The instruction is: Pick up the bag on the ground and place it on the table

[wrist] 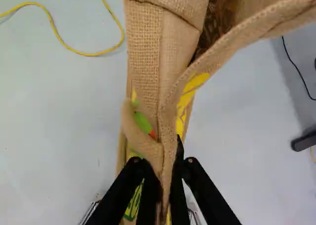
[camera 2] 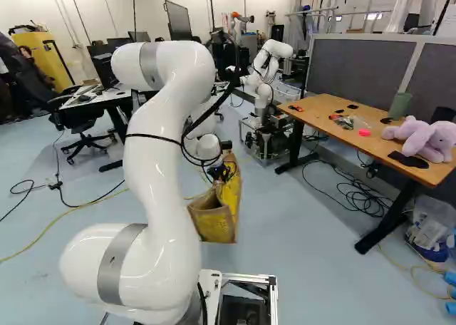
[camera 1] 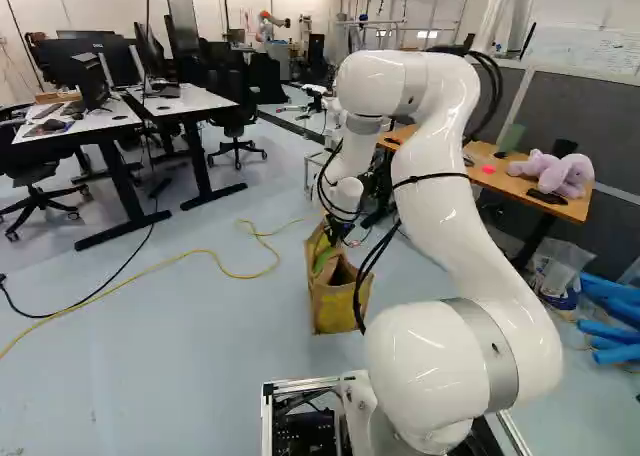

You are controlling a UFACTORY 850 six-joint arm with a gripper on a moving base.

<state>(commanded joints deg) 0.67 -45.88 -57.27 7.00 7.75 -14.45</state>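
In the left base view, a yellow cable [camera 1: 205,253] curves over the floor [camera 1: 150,326]; right of it the tool [camera 2: 222,172] pinches the bag [camera 2: 214,222] by its cloth, ahead of the base [camera 2: 246,281]; further right, a toy [camera 2: 420,136] lies on the tabletop [camera 2: 320,115]

You can read no text here: the writing on the whiteboard [camera 1: 590,50], at two o'clock in the left base view, and the print on the bag [wrist: 144,52] are illegible.
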